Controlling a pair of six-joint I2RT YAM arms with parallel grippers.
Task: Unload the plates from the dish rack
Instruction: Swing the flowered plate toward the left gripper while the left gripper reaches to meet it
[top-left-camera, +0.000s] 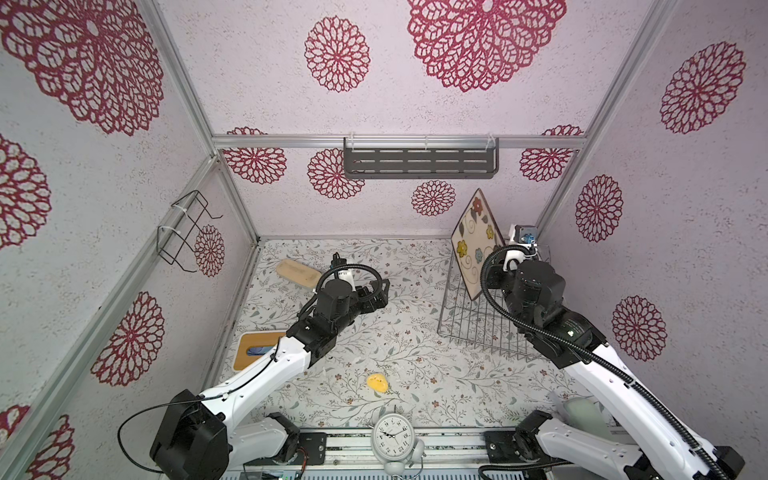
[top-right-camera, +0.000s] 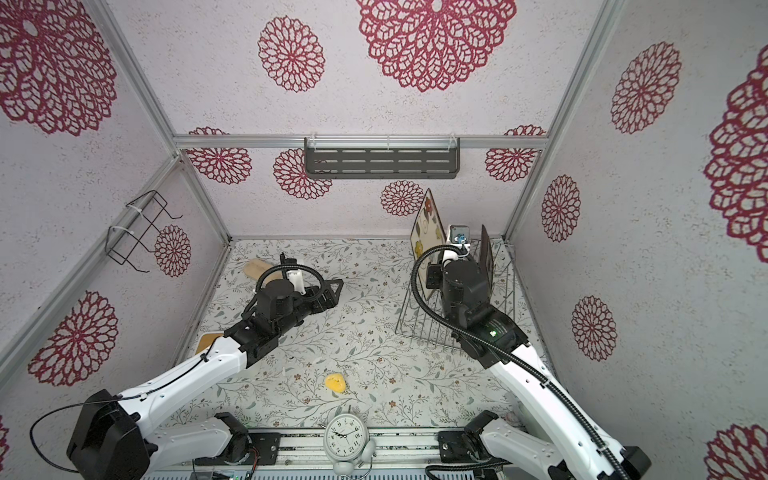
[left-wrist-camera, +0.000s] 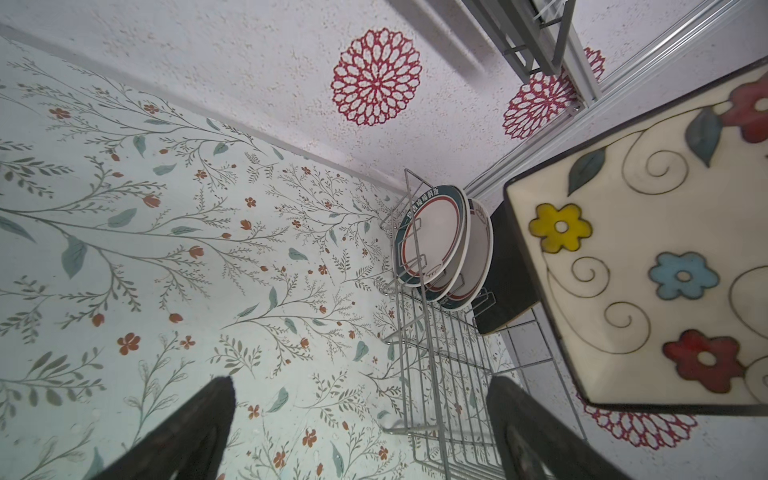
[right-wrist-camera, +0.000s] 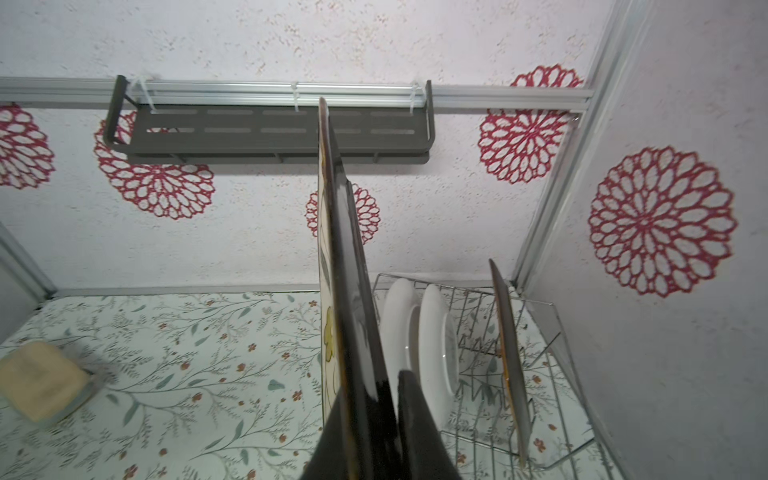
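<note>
Right wrist view: flowered square plate (right-wrist-camera: 345, 257), upright, in right tool (right-wrist-camera: 370, 390).

the middle of the desk (top-left-camera: 395, 332) lies open, save a small yellow thing (top-left-camera: 377, 383). the back right corner is crowded: dish rack (top-left-camera: 469, 328), flowered plate (top-left-camera: 477, 245) upright over it, round plates (left-wrist-camera: 432, 245) beside.

Three round plates (left-wrist-camera: 432, 245) in dish rack (left-wrist-camera: 440, 365), flowered plate (left-wrist-camera: 644, 291) nearby

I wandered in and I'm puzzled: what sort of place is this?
Likely a mock kitchen corner in a test booth: a wire dish rack holding plates, a wall shelf, and wallpapered panels on aluminium framing.
</note>
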